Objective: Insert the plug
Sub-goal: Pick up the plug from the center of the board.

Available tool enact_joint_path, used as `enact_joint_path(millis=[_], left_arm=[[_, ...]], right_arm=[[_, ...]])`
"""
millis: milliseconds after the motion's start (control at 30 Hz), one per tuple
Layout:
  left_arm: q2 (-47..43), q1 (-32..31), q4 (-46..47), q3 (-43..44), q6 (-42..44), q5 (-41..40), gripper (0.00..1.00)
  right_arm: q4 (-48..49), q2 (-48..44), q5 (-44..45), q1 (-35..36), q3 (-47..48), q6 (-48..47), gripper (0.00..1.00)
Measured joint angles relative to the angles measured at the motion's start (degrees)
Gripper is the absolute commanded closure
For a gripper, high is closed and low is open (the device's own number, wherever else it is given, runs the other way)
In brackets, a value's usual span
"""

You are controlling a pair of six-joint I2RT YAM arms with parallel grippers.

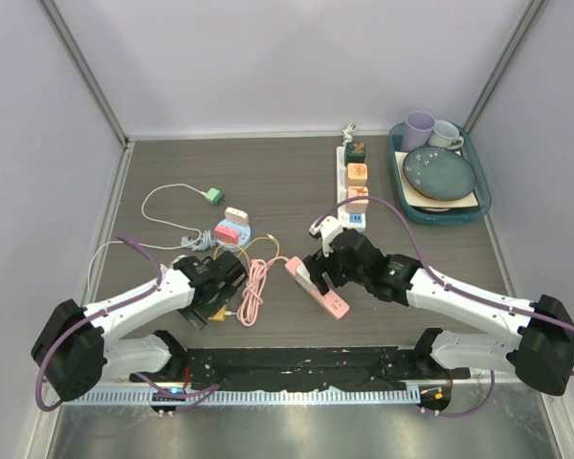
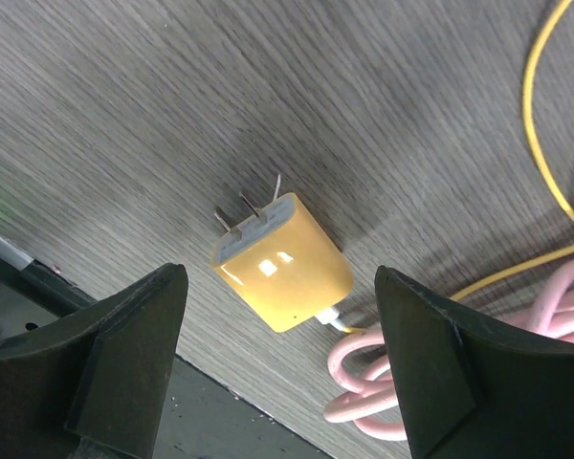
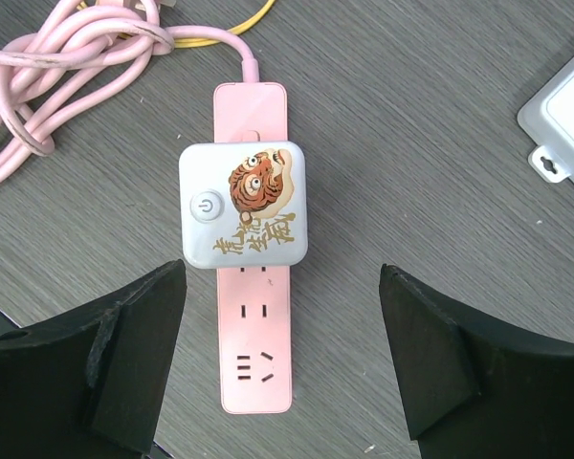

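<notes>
A yellow plug [image 2: 282,273] lies on its side on the wood-grain table, its two flat prongs pointing up-left and a yellow cable [image 2: 545,143] leaving its rear. My left gripper [image 2: 279,287] hangs over it, open, a finger on each side and neither touching it. A pink power strip [image 3: 253,354] lies flat with a white tiger-print adapter [image 3: 244,206] plugged into its upper half; the lower sockets are free. My right gripper [image 3: 282,277] is open above the strip, straddling it. From above, the left gripper [image 1: 215,287] and right gripper [image 1: 325,273] sit a short way apart.
The strip's pink cable [image 1: 253,292] is coiled between the grippers. A white power strip [image 1: 342,158] with several adapters lies at the back. A teal tray [image 1: 480,206] holds a plate and cups. A green plug [image 1: 212,196] on a white cord lies left, and a black mat [image 1: 297,363] lines the near edge.
</notes>
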Motion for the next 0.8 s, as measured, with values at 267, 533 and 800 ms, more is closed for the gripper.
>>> enact_joint_path(millis=[267, 533, 800], left_arm=[[4.66, 0.0, 3.13, -0.92, -1.03, 1.31, 0.53], [4.48, 0.0, -4.35, 9.49, 0.72, -7.69, 0.86], [1.64, 4.28, -15.28, 33.48, 8.68, -31.34, 0.86]], right_arm=[[0.31, 0.59, -0.59, 0.0, 0.0, -0.26, 0.15], [0.33, 1.07, -1.05, 0.0, -0.04, -0.48, 0.15], [0.31, 1.09, -1.33, 0.0, -0.09, -0.46, 0.16]])
